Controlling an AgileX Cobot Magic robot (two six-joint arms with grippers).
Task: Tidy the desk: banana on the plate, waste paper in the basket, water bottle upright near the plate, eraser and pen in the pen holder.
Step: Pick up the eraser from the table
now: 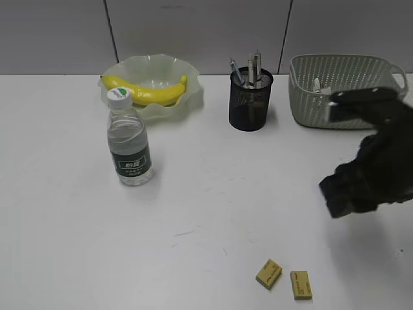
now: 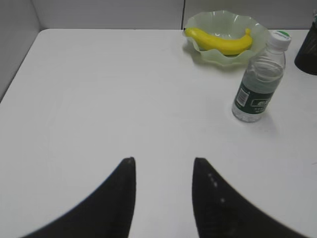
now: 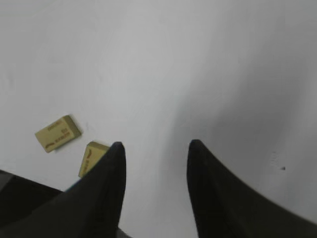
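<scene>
**A:** Right, where do you stand? Your smooth yellow curved banana (image 1: 145, 90) already lies in the ruffled translucent pale-green plate (image 1: 187, 71), and the small clear plastic water bottle with its white cap (image 1: 129, 139) is upright just in front of it. Pens stand in the black mesh pen holder (image 1: 250, 100), and something pale, probably paper, shows inside the grey-green woven basket (image 1: 335, 97).

**B:** So the erasers are what is left?

**A:** That is my reading. Two small yellow rectangular erasers (image 1: 269, 273) (image 1: 301, 285) lie flat on the white worktop (image 1: 213, 194), close together but not touching. In your right wrist view, one (image 3: 58, 133) sits off to the left of your jaws, and the other (image 3: 91, 156) is half hidden behind the left finger.

**B:** And the right jaws?

**A:** Your right gripper (image 3: 156, 148) hangs above the worktop with its jaws parted and nothing between them; only bare worktop shows in the gap. From the exterior view the arm is raised, tilted downward, between the basket and the erasers.

**B:** Next move?

**A:** I judge that you need to shift the jaws left until one eraser sits squarely between the fingers, then descend. They are low and flat, so come right down to the surface.

**B:** The left arm?

**A:** Your left gripper (image 2: 163, 168) is parked well away from the bottle and plate, jaws apart and empty.
</scene>
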